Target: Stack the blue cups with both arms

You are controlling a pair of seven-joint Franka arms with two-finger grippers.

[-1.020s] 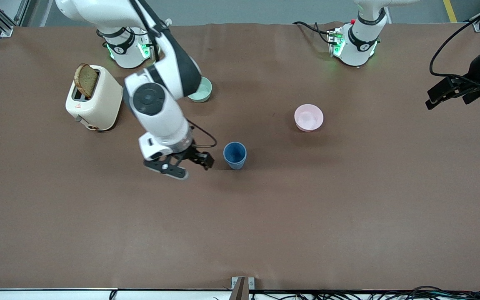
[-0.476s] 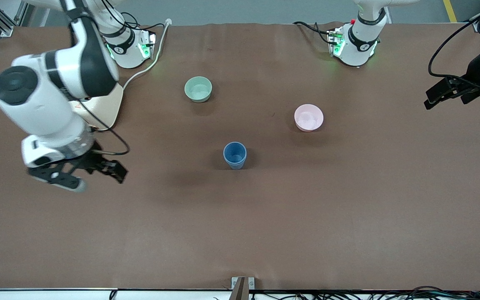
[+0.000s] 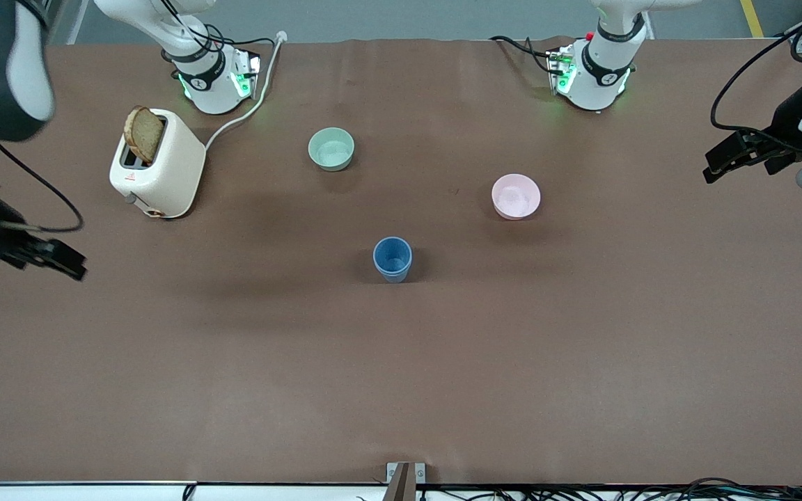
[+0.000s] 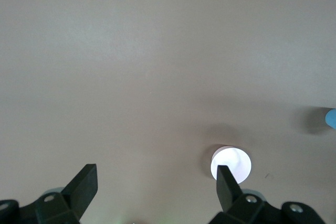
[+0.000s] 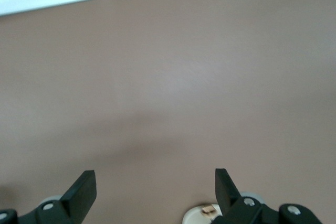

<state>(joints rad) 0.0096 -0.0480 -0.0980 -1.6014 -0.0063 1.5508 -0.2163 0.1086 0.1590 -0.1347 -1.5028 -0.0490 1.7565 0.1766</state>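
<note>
A stack of blue cups (image 3: 392, 259) stands upright mid-worktop (image 3: 401, 362), nearer the front camera than the pale green bowl (image 3: 331, 149) and pink bowl (image 3: 516, 196). Left gripper (image 4: 155, 182) and right gripper (image 5: 155, 184) hang fingers spread, holding nothing, over their own ends of the worktop.

you get even, soft overhead light on the brown table (image 3: 401, 362), with faint broad shadows beside the blue cups (image 3: 392, 259) and pink bowl (image 3: 516, 196). that bowl glares white in the left wrist view, perhaps overexposed. the right gripper (image 3: 39, 256) looks slightly motion-blurred.
</note>
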